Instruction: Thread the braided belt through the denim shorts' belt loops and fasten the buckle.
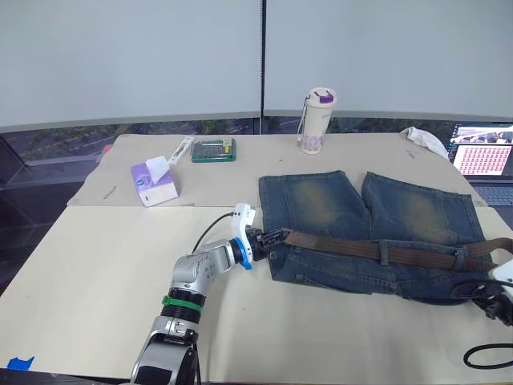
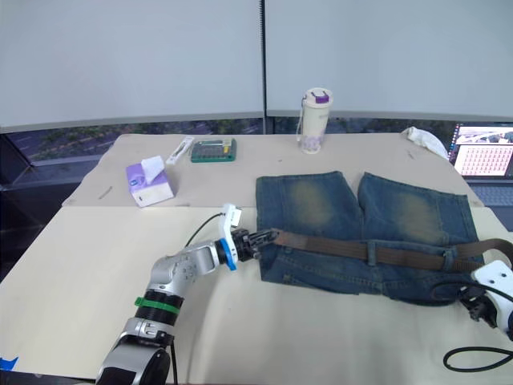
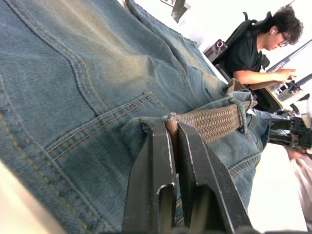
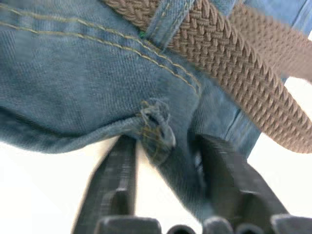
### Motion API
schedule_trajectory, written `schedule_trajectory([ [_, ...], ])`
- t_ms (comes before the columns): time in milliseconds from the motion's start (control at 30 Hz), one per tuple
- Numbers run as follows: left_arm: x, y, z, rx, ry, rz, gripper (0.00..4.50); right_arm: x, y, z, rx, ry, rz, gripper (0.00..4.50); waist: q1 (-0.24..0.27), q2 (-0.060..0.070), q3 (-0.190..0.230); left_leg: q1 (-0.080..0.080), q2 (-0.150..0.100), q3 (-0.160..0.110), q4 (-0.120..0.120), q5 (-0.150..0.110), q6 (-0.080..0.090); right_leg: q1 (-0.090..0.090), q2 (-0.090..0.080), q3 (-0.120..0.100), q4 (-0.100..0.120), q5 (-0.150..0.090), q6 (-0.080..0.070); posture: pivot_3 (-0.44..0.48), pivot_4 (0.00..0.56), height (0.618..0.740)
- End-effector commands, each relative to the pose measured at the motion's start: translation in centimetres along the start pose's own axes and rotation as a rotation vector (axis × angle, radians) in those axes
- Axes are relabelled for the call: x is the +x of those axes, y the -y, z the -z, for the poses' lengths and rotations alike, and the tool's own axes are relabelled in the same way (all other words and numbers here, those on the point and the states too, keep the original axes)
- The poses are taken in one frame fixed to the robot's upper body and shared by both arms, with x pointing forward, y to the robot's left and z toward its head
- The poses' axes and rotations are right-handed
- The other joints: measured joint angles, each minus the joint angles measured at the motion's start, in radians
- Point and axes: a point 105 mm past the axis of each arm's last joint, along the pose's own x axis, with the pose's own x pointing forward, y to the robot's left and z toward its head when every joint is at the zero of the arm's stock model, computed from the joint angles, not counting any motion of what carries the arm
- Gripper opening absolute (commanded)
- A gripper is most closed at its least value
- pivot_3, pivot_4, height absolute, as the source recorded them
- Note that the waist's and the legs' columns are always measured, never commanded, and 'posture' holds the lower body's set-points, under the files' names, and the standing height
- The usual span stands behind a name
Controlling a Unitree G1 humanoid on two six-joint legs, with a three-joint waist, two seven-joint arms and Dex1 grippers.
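While the shorts (image 1: 365, 233) lie flat on the tabletop (image 1: 104, 273) with their waistband toward you and their legs pointing away, your left gripper (image 1: 272, 238) sits at the waistband's left end. Its fingers (image 3: 158, 165) are nearly closed, with only a thin slit between them, and they pinch the tip of the belt (image 1: 353, 247) where it meets the denim edge. From there the belt runs rightward along the waistband, passes under a loop (image 1: 385, 253) near the middle and another loop (image 1: 460, 258) further right, and goes on toward the tabletop's right edge. You cannot pick out the buckle in these views.

Your right gripper (image 4: 168, 170) is at the shorts' right end, low by the waistband's near edge. Its fingers (image 4: 119, 180) stand moderately apart, and a fold of denim with a frayed stitched corner lies between them; you cannot tell whether the pads press on the cloth. The belt passes just beyond those fingertips, threaded under a loop (image 4: 168, 22) there, not touching the gripper.

Further back on the tabletop you have a tissue box (image 1: 154, 182), a green case (image 1: 213, 150), a tumbler (image 1: 317, 120) with a purple lid, and a white cloth (image 1: 425, 141). A laptop (image 1: 483, 156) stands at the far right. A person (image 3: 258, 53) in black sits beyond the shorts in the left wrist view.
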Motion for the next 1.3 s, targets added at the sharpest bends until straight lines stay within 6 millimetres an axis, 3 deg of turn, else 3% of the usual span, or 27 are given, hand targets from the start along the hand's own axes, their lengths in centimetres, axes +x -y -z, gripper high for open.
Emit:
schedule_trajectory([
  [33,-0.1,1.1,-1.4,0.018,0.034,0.044,0.0,-2.7,-1.0,-3.1,0.061,0.056,-0.14,3.72,-0.006,0.001,0.0,0.0,0.0,0.0,0.0,-0.001,0.001,0.0,0.0,0.0,0.0,0.0,0.0,0.0,0.15,0.74],
  [100,-0.3,1.3,-1.5,-0.003,0.043,0.063,0.0,-4.3,-2.2,-4.4,0.077,0.051,-0.225,4.45,-0.012,0.002,0.0,-0.001,0.001,0.0,0.0,-0.002,0.004,0.0,0.0,0.001,0.0,0.0,0.0,0.0,0.15,0.74],
  [200,-0.4,1.9,-1.8,-0.043,0.053,0.098,0.0,-5.3,-3.7,-6.6,0.059,0.091,-0.301,4.45,-0.02,0.002,0.001,-0.001,0.001,0.001,-0.001,-0.003,0.004,0.0,0.002,0.001,0.0,0.0,0.001,0.0,0.15,0.74],
  [333,-0.8,2.9,-2.6,-0.105,0.095,0.146,0.0,-6.0,-10.2,-14.1,0.282,0.466,-0.658,4.45,-0.033,-0.001,0.002,0.0,0.003,0.0,-0.001,-0.003,0.004,0.001,0.003,0.0,0.0,0.0,0.001,0.0,0.15,0.74],
  [433,-1.1,3.4,-3.1,-0.134,0.113,0.171,0.0,-6.0,-14.7,-17.2,0.425,0.603,-0.884,4.45,-0.031,0.0,0.002,0.0,0.006,-0.002,-0.001,-0.003,0.003,0.0,0.003,0.0,0.001,0.0,0.0,0.0,0.15,0.74],
  [500,-1.2,3.6,-3.3,-0.157,0.13,0.179,0.0,-4.7,-16.2,-18.2,0.528,0.629,-0.922,4.45,-0.029,-0.002,0.001,0.0,0.005,-0.003,-0.001,-0.003,0.003,-0.001,0.002,0.0,0.001,0.0,0.0,0.0,0.15,0.74],
  [733,-2.0,3.9,-3.9,-0.207,0.154,0.19,0.0,1.6,-19.0,-18.0,0.798,0.549,-0.801,4.45,-0.016,0.0,0.0,0.0,0.002,-0.003,-0.001,-0.002,0.002,-0.004,-0.001,0.002,0.002,0.001,-0.001,0.0,0.15,0.74],
  [1000,-2.6,3.6,-3.6,-0.206,0.141,0.171,0.0,2.2,-19.0,-20.9,1.053,0.732,-0.784,4.45,-0.035,0.009,-0.006,0.001,0.001,-0.003,-0.002,-0.001,0.0,-0.004,0.002,0.001,0.003,0.001,-0.001,0.0,0.15,0.74],
  [1100,-2.6,3.6,-3.3,-0.204,0.132,0.172,0.0,2.2,-19.3,-21.5,1.061,0.748,-0.79,3.64,-0.039,0.01,-0.006,0.001,0.001,-0.004,-0.002,-0.001,0.0,-0.005,0.002,0.001,0.003,0.001,-0.001,0.0,0.15,0.74],
  [1300,-2.4,3.6,-2.9,-0.202,0.127,0.17,0.0,2.0,-19.6,-21.9,1.044,0.755,-0.811,1.55,-0.04,0.01,-0.006,0.001,0.001,-0.004,-0.002,-0.001,0.0,-0.005,0.003,0.001,0.003,0.001,-0.001,0.0,0.15,0.74],
])
